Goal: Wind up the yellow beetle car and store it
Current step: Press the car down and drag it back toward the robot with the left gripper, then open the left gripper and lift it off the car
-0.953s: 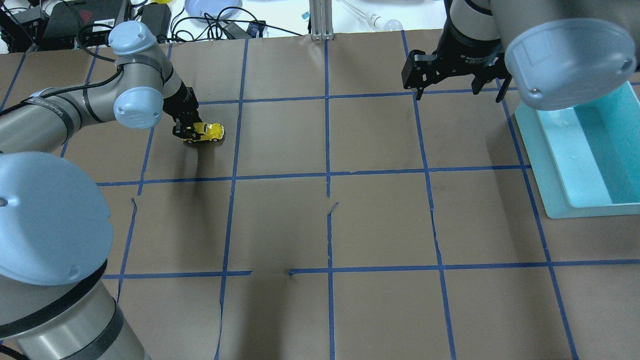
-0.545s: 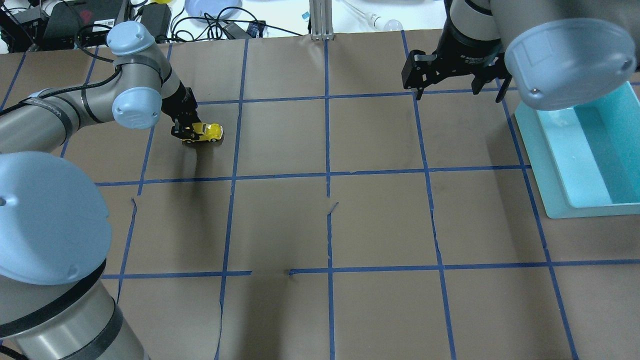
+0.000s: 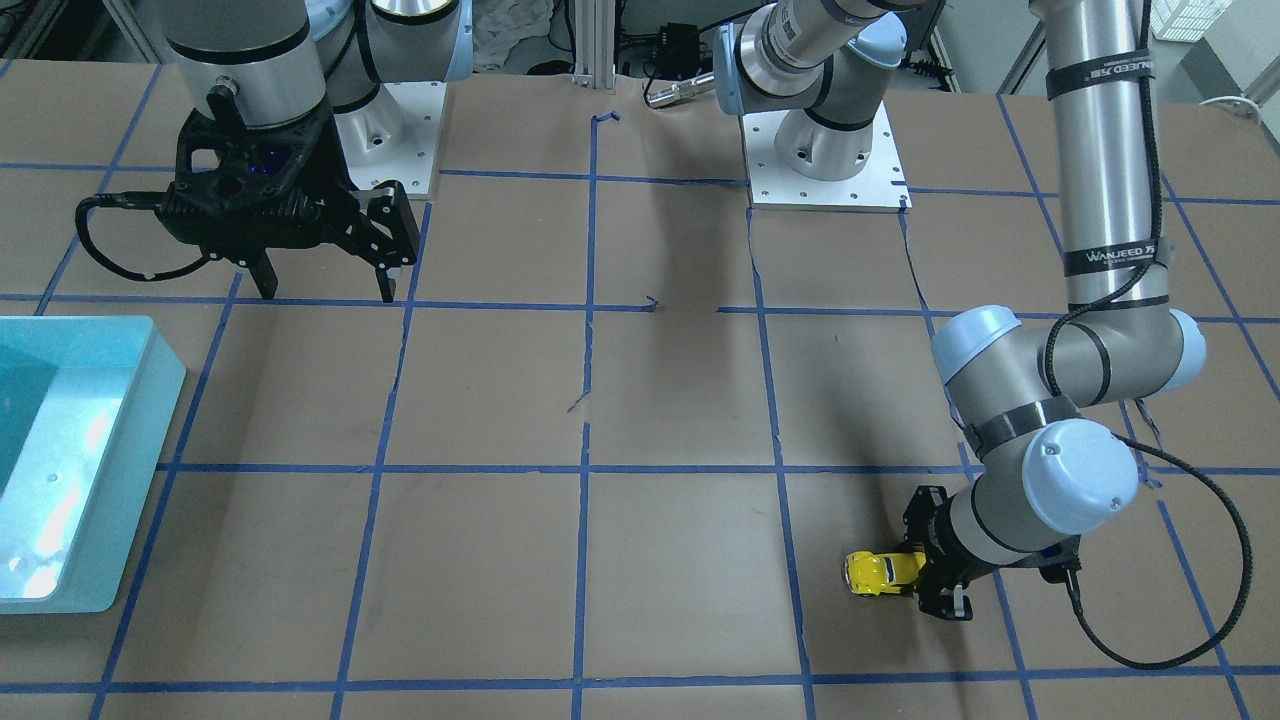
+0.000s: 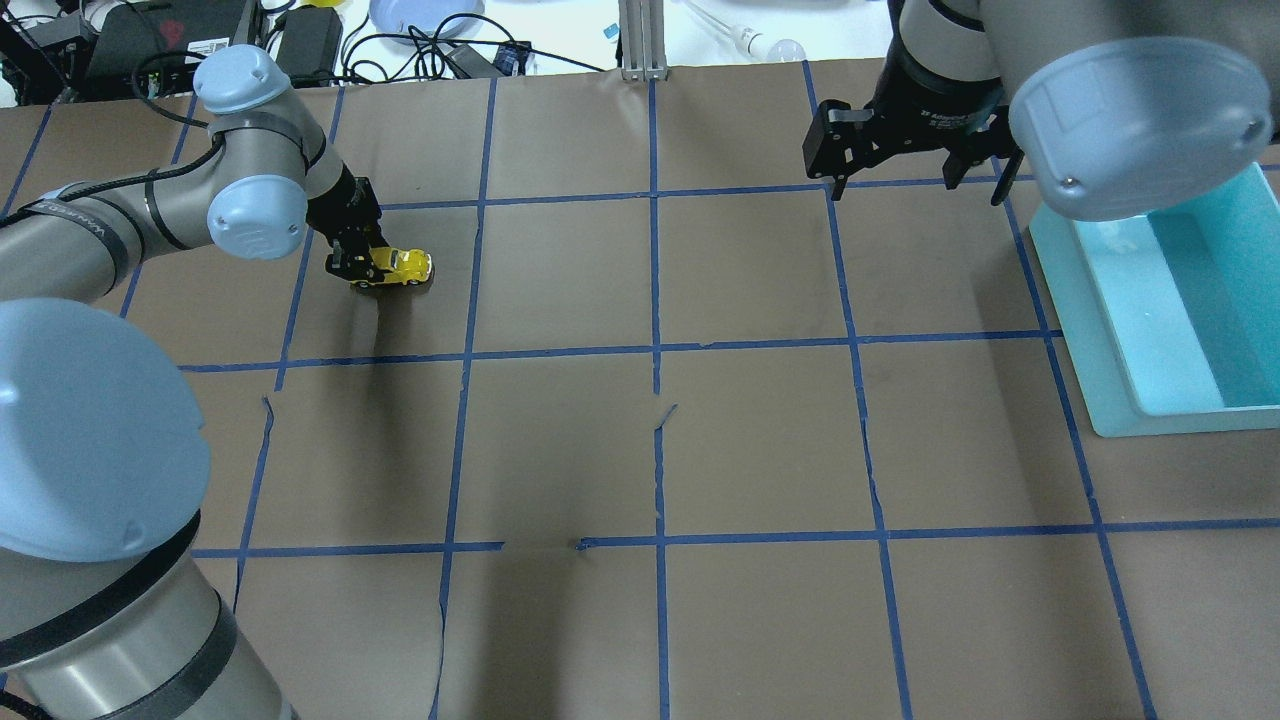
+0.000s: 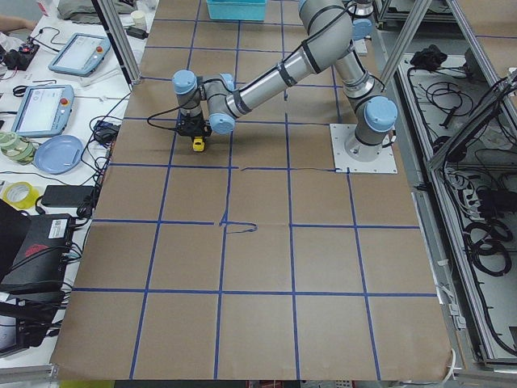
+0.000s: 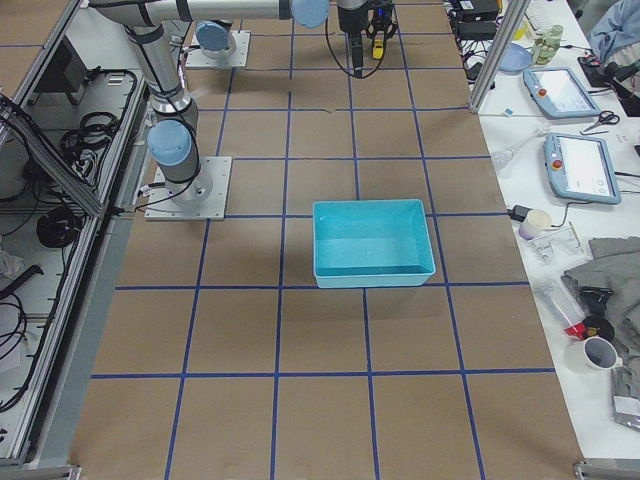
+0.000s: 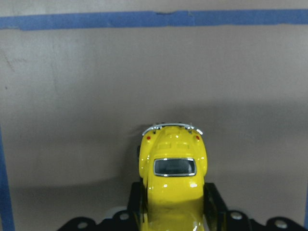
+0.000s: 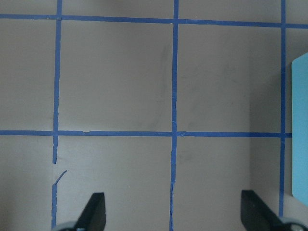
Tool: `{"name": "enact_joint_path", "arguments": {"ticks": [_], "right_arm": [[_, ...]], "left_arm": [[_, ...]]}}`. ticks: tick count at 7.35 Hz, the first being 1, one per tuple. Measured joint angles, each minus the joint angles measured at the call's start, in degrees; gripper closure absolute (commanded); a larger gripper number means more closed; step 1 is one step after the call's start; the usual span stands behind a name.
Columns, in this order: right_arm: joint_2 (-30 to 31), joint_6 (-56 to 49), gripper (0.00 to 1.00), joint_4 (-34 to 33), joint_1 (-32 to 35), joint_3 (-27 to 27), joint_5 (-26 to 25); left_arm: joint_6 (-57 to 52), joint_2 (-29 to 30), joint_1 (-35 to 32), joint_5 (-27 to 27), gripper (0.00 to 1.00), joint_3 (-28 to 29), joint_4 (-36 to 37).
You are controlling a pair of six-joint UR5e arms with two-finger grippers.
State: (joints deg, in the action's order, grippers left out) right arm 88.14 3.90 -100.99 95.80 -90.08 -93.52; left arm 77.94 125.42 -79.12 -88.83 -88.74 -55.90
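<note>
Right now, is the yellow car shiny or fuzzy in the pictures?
Left wrist view: the yellow beetle car is sharp, with white glints on its roof. Overhead view: it looks tiny, a dark shadow on the table beside it. Front-facing view: white glare inside the teal bin.

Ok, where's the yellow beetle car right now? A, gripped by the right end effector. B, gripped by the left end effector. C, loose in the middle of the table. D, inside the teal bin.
B: the left wrist view shows the yellow beetle car clamped between the left end effector fingers, while the right end effector is open with nothing in it, beside the teal bin.
</note>
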Motion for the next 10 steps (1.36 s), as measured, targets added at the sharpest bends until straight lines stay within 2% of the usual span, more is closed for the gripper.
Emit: {"name": "enact_joint_path", "arguments": {"ticks": [8, 9, 10], "right_arm": [[0.01, -0.03, 0.0, 0.0, -0.08, 0.0, -0.09], [0.01, -0.03, 0.0, 0.0, -0.04, -0.01, -0.09], [0.01, -0.03, 0.0, 0.0, -0.03, -0.01, -0.09]], "left_arm": [[-3.52, -0.03, 2.81, 0.08, 1.0, -0.01, -1.23], [-4.3, -0.01, 3.39, 0.06, 0.33, -0.11, -1.23], [-4.39, -0.03, 3.65, -0.03, 0.19, -0.1, -1.09]]}}
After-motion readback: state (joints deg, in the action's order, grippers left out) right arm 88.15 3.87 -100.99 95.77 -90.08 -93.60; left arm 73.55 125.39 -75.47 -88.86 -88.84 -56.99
